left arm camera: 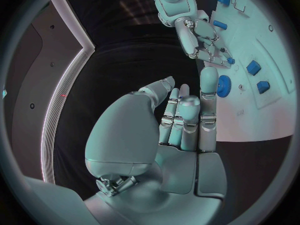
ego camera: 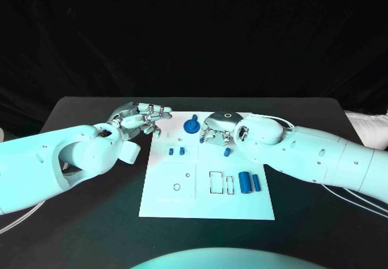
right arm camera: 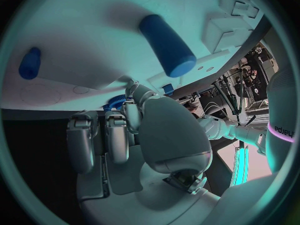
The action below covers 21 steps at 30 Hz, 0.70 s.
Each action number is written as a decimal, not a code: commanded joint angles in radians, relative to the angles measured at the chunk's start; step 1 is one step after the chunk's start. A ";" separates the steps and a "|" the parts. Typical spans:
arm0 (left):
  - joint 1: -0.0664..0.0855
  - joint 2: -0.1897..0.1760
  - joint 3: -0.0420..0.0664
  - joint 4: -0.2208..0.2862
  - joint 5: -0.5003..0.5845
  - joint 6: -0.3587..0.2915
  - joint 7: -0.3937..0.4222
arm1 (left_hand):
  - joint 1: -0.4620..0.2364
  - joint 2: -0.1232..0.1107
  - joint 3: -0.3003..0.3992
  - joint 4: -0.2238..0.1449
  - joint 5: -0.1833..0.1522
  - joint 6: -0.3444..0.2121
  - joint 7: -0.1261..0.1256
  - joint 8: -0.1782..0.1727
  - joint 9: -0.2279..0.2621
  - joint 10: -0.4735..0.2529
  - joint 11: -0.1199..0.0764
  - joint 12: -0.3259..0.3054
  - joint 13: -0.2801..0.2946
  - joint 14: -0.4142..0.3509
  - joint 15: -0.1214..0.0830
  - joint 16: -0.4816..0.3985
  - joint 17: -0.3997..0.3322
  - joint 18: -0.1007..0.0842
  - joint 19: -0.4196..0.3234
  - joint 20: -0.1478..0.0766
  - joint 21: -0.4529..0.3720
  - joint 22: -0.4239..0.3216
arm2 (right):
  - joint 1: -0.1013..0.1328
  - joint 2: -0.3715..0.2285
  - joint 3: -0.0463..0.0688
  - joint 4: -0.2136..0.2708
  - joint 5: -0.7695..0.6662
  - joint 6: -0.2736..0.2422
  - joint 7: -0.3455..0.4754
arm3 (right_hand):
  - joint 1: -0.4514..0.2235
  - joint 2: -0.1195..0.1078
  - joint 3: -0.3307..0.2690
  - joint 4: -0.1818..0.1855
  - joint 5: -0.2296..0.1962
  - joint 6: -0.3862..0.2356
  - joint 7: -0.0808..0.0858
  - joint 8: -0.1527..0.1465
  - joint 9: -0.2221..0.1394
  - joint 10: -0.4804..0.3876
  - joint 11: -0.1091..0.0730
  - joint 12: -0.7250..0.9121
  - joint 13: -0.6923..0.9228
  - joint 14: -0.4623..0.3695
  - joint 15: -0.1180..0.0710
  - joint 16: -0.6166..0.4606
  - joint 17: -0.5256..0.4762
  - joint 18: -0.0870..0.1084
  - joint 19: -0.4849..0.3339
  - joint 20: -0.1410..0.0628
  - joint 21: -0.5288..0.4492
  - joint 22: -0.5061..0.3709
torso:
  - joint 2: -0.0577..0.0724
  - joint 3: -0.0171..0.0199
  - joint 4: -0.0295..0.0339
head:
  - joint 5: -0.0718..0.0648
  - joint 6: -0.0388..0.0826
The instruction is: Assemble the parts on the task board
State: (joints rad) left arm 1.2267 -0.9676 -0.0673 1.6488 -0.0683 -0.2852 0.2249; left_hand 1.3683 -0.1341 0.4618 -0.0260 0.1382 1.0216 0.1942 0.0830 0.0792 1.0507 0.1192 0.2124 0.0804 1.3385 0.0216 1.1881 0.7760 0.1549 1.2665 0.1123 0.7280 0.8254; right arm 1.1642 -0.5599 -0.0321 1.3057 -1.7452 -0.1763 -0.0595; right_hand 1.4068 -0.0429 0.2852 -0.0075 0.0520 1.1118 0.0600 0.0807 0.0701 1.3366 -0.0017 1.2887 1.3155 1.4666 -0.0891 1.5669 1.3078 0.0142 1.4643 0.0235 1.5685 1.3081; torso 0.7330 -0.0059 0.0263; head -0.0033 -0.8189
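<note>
White plastic task board point(ego camera: 166, 193) at the black table's point(ego camera: 81, 235) middle, both silver hands at its far edge
Left hand point(ego camera: 142, 117) released, fingers apart; right hand point(ego camera: 217, 130), grip unclear, just beside round blue gear-like part point(ego camera: 192, 125); 2 blue cylinders point(ego camera: 249, 182) near right edge

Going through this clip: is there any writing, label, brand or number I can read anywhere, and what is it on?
"edueys": dark letters as they appear, on the white arm at the edge of the right wrist view, beside a purple band; partly cut off, so uncertain.
Faint marks on the task board: too small to read.
Nothing else legible.
</note>
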 commanded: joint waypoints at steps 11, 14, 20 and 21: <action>0.001 0.000 0.000 0.003 -0.003 0.004 0.002 | 0.006 0.006 0.000 -0.006 0.001 -0.007 0.001 0.003 -0.002 -0.007 0.001 0.002 -0.002 -0.004 0.004 0.005 0.000 0.017 -0.001 0.009 -0.003 0.001 | -0.013 0.007 -0.010 -0.008 -0.033 0.047 -0.027 | -0.006 -0.014 -0.017 0.004 -0.004 -0.016 0.006 -0.015 -0.006 0.012 -0.008 -0.004 0.028 0.104 -0.004 0.004 0.263 -0.014 0.106 -0.005 0.002 0.263 | 0.000 -0.0005 -0.0006 | 0.001 0.002; 0.001 -0.001 0.000 0.003 -0.003 0.004 0.001 | 0.006 0.006 0.000 -0.006 0.001 -0.007 0.001 0.003 -0.002 -0.007 0.001 0.002 -0.002 -0.004 0.004 0.005 0.000 0.017 -0.001 0.009 -0.003 0.001 | -0.013 0.004 -0.010 -0.010 -0.040 0.036 -0.038 | -0.007 -0.017 -0.019 0.004 -0.004 -0.022 0.008 -0.018 -0.006 0.011 -0.006 -0.006 0.027 0.104 -0.003 0.004 0.263 -0.014 0.106 -0.005 0.002 0.263 | 0.000 0.0000 -0.0010 | 0.002 0.002; 0.001 0.000 0.000 0.002 -0.003 0.005 0.000 | 0.006 0.006 0.000 -0.006 0.001 -0.007 0.001 0.003 -0.002 -0.007 0.001 0.002 -0.002 -0.004 0.004 0.005 0.000 0.017 -0.001 0.009 -0.003 0.001 | -0.013 -0.007 -0.010 0.003 -0.054 0.000 -0.049 | -0.005 -0.020 -0.021 0.003 -0.004 -0.031 0.012 -0.020 -0.007 0.009 -0.004 -0.009 0.025 0.104 -0.001 0.004 0.263 -0.014 0.106 -0.004 0.002 0.263 | -0.001 0.0011 -0.0007 | 0.001 0.003; 0.001 0.000 0.000 0.002 -0.003 0.005 -0.001 | 0.006 0.004 -0.001 -0.007 0.001 -0.009 0.001 0.003 -0.002 -0.009 0.002 0.003 -0.002 -0.004 0.005 0.005 -0.002 0.017 0.000 0.009 -0.003 0.000 | -0.013 -0.010 -0.009 0.010 -0.056 -0.012 -0.048 | -0.005 -0.021 -0.021 0.002 -0.004 -0.032 0.012 -0.020 -0.007 0.009 -0.004 -0.009 0.025 0.104 -0.001 0.004 0.263 -0.014 0.106 -0.004 0.002 0.263 | -0.001 0.0013 -0.0005 | 0.000 0.004</action>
State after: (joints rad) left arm 1.2267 -0.9688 -0.0673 1.6494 -0.0683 -0.2854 0.2218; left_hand 1.3683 -0.1341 0.4618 -0.0260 0.1382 1.0214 0.1944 0.0830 0.0782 1.0490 0.1209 0.2124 0.0797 1.3385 0.0216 1.1880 0.7757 0.1549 1.2665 0.1123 0.7280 0.8254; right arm 1.1599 -0.5631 -0.0347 1.3164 -1.7625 -0.1948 -0.0721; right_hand 1.3986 -0.0512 0.2679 -0.0038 0.0516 1.0858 0.0713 0.0671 0.0642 1.3400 -0.0053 1.2846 1.3412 1.4666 -0.0892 1.5668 1.3076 0.0143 1.4643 0.0235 1.5685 1.3078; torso 0.7325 -0.0053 0.0256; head -0.0014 -0.8158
